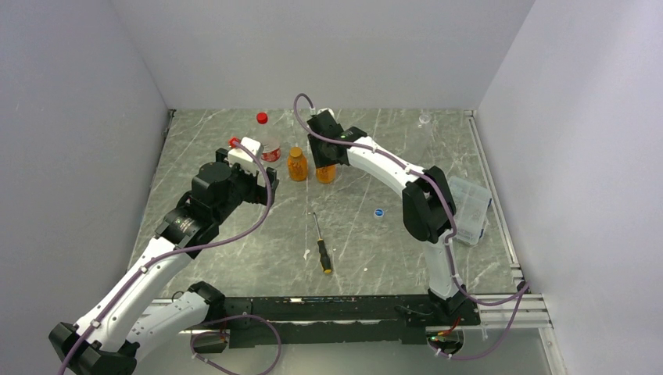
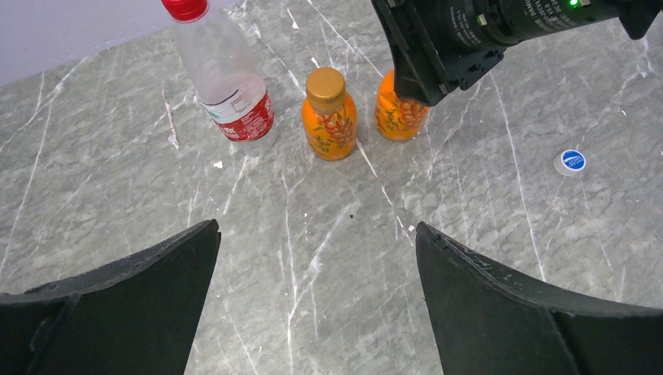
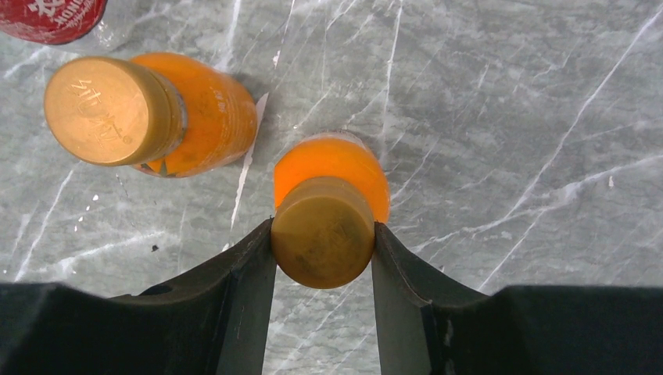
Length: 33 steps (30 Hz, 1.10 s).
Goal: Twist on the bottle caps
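right gripper [image 3: 322, 234] clamped on orange cap [image 3: 320, 238] of amber bottle [image 3: 332, 166]; left gripper [image 2: 317, 230] spread wide, empty

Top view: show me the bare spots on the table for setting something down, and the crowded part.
Bare: between the left arm and screwdriver; behind the box, toward the tiny bottle. Crowded: back centre, where the tall bottle, two orange bottles and the right gripper bunch together.

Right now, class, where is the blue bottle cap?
In the top view, the blue cap lies loose on the table, right of centre, between the screwdriver and the right arm.
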Each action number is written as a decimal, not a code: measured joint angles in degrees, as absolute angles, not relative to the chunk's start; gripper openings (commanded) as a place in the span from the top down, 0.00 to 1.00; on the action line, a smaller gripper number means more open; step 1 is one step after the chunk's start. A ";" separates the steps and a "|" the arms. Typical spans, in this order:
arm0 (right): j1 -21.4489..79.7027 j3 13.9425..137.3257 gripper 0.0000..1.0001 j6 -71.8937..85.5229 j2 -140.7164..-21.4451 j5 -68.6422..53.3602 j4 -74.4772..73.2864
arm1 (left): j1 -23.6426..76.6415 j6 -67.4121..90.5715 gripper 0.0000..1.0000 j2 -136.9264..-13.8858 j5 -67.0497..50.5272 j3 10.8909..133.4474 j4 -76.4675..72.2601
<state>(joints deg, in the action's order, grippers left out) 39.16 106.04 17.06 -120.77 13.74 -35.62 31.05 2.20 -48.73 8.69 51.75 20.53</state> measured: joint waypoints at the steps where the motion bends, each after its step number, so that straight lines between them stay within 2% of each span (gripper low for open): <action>1: 39.22 106.04 0.77 17.08 -120.97 13.76 -35.73 | 31.03 2.20 0.00 -48.75 8.69 51.75 20.53; 4: 39.55 106.04 0.72 17.10 -121.23 13.78 -36.14 | 31.03 2.20 0.00 -48.86 8.69 51.75 20.51; 16: 40.18 106.04 0.32 17.63 -121.25 13.80 -36.56 | 31.03 2.20 0.01 -49.47 8.69 51.75 20.75; 29: 40.14 111.24 0.07 18.74 -120.75 12.97 -41.17 | 30.81 2.42 0.01 -49.98 8.60 51.77 21.02; 30: 40.05 111.68 0.02 18.90 -120.16 12.99 -41.78 | 30.81 2.48 0.01 -50.11 8.58 51.77 21.10; 33: 39.51 111.81 0.00 19.25 -116.97 13.02 -44.07 | 30.81 2.72 0.01 -50.48 8.27 51.83 21.76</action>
